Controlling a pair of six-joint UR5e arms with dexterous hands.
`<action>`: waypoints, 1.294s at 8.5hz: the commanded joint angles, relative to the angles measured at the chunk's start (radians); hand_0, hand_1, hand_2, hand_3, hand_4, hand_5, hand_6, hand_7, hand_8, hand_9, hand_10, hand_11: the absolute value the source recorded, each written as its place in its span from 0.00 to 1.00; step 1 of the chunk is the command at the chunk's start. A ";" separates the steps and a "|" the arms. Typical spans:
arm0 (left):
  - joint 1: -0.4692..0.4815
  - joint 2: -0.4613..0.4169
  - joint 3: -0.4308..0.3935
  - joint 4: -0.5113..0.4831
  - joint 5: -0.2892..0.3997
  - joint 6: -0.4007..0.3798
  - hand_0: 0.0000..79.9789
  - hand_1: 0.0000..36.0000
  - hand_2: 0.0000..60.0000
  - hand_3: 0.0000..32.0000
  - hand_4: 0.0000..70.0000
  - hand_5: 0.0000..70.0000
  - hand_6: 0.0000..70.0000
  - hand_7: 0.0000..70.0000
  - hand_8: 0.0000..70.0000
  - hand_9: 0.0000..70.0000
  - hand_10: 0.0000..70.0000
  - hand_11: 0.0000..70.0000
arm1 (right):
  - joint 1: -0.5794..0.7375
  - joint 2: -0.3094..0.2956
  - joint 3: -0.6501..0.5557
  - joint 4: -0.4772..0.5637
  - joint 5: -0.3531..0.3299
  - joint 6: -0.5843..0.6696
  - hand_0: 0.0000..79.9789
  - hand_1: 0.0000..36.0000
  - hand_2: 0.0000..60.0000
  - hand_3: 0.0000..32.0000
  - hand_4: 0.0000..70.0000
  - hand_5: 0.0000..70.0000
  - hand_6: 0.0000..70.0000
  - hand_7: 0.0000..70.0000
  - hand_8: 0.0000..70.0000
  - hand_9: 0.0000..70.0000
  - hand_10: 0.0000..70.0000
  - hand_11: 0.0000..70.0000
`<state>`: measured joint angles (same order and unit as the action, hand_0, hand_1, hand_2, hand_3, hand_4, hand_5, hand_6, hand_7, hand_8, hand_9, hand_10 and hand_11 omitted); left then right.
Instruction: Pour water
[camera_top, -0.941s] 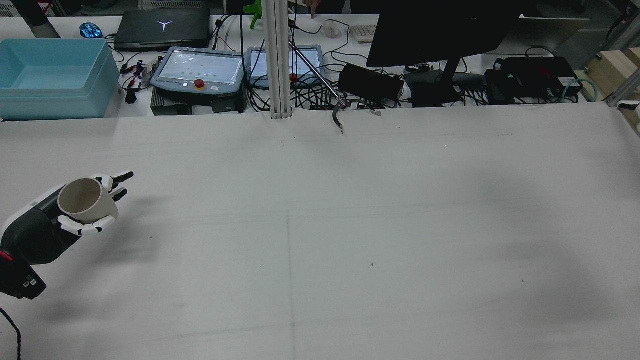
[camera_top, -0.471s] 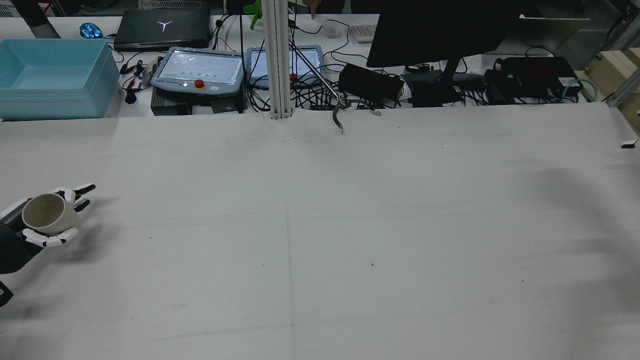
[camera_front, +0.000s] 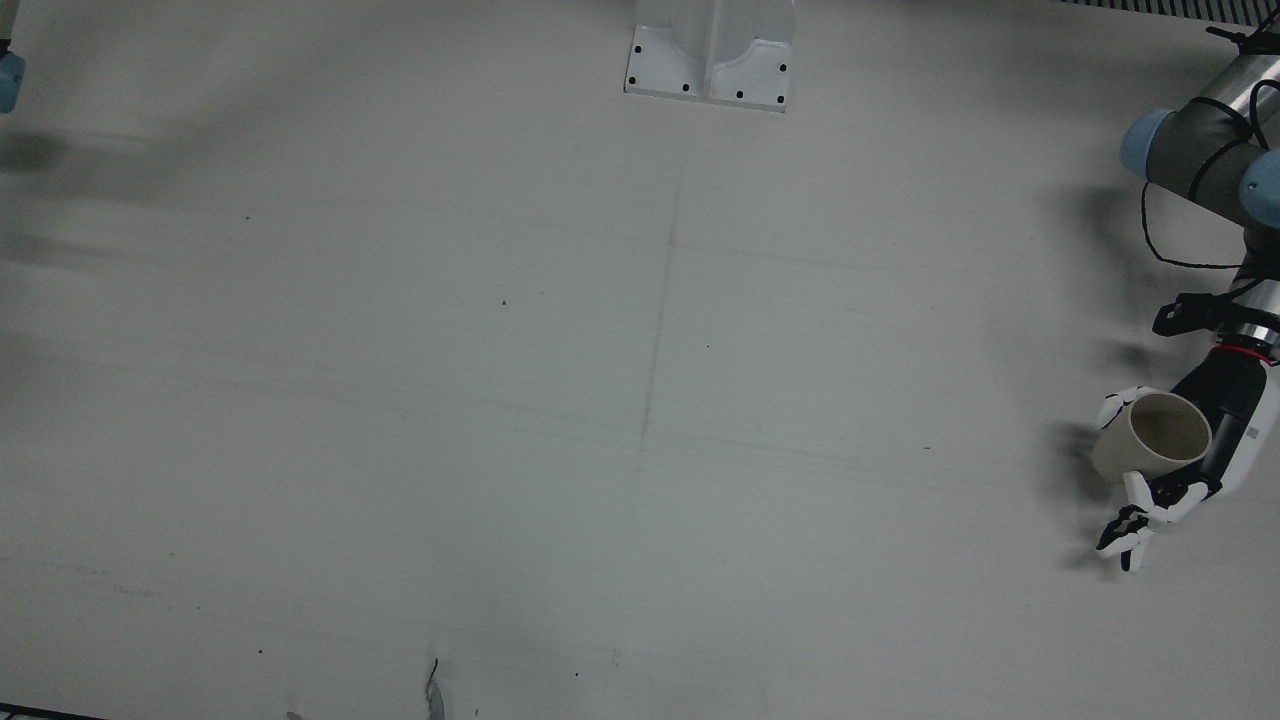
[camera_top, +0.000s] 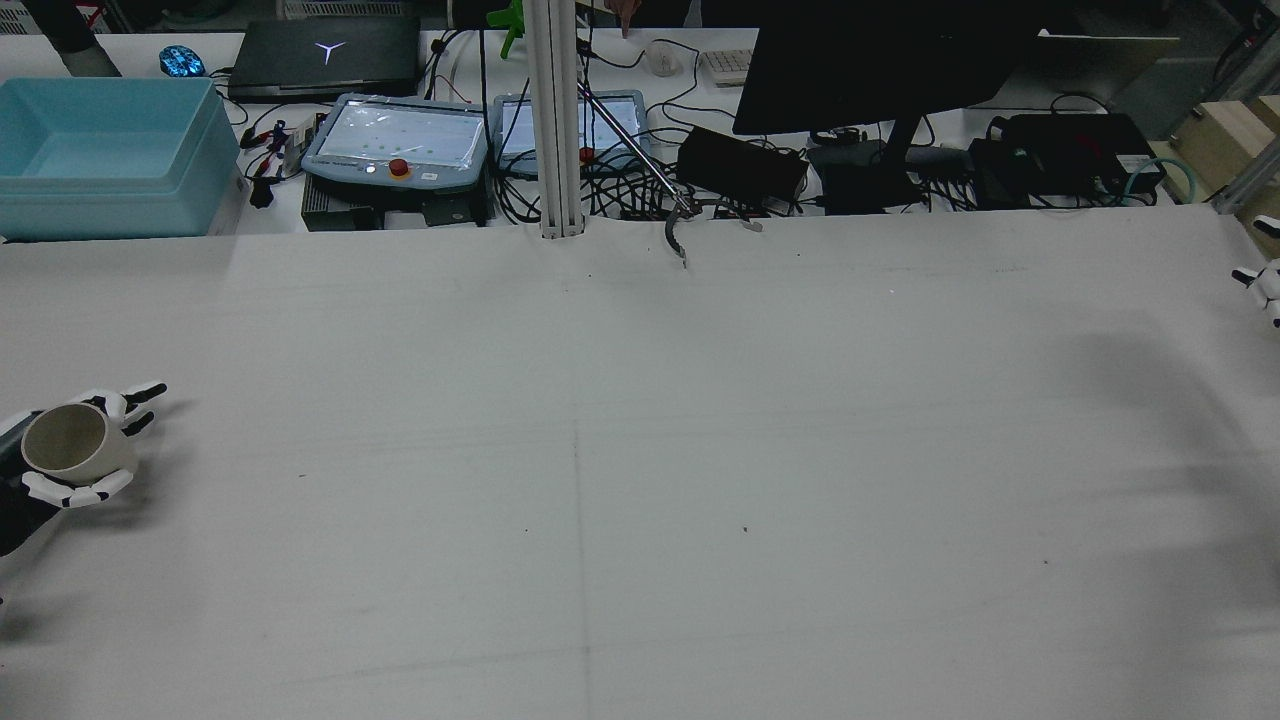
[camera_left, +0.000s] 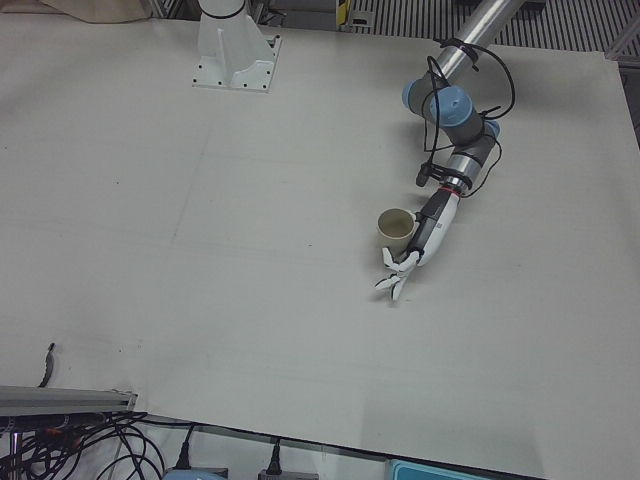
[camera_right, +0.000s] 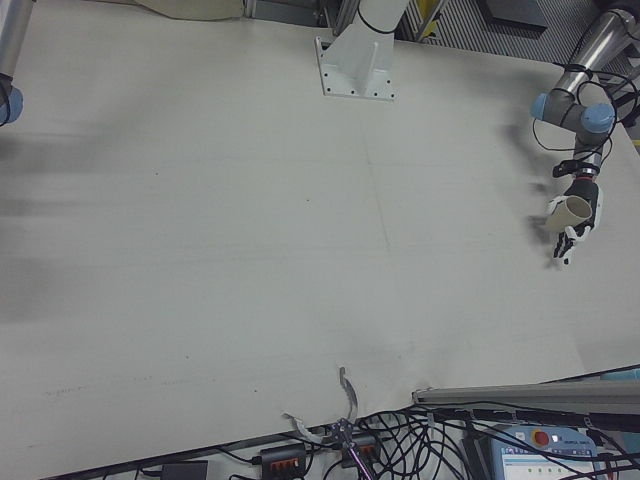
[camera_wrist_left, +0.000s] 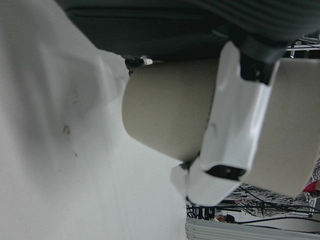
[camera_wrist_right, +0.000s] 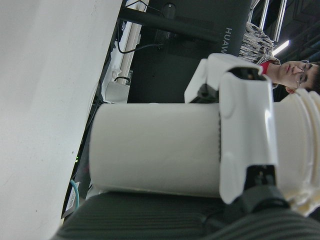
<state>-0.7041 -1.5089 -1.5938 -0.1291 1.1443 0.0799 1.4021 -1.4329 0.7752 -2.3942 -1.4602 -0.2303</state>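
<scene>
Beige cup (camera_right: 570, 209) in left hand (camera_right: 581, 218)

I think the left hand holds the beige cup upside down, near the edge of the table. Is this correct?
Not quite. The left hand holds the beige cup with its open mouth up, not upside down; the front view looks into its inside. It is indeed near the edge of the table.

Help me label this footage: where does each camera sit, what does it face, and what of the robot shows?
Front view: overhead, looks down; left hand holding the cup.
Rear view: high behind, looks forward; left hand at left edge, right hand fingertips at right edge.
Left-front view: operators' side; left arm, cup.
Right-front view: operators' side; same arm, far right.
Left hand view: on the hand; cup close up.
Right hand view: on the hand; white bottle gripped.
Shared: front and rear views both show the cup.
</scene>
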 joint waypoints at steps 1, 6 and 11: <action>-0.002 0.001 0.064 -0.058 0.000 0.030 1.00 1.00 1.00 0.00 0.60 1.00 0.24 0.21 0.06 0.02 0.06 0.16 | -0.020 0.002 0.004 0.003 0.007 -0.001 0.73 0.53 0.00 0.00 0.00 0.10 0.14 0.00 0.01 0.00 0.00 0.00; -0.002 0.001 0.072 -0.061 0.003 0.035 1.00 0.76 0.00 0.00 0.56 0.00 0.20 0.18 0.04 0.02 0.00 0.04 | -0.020 0.002 0.016 0.003 0.007 0.005 0.70 0.55 0.00 0.00 0.00 0.09 0.09 0.00 0.00 0.00 0.00 0.00; -0.017 -0.001 0.066 -0.061 0.003 0.029 1.00 0.81 0.00 0.00 0.47 0.00 0.18 0.15 0.03 0.01 0.00 0.01 | -0.021 0.002 0.016 0.003 0.007 0.009 0.70 0.58 0.00 0.00 0.00 0.09 0.12 0.00 0.01 0.00 0.00 0.00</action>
<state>-0.7088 -1.5091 -1.5244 -0.1902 1.1472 0.1126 1.3809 -1.4312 0.7914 -2.3920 -1.4527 -0.2216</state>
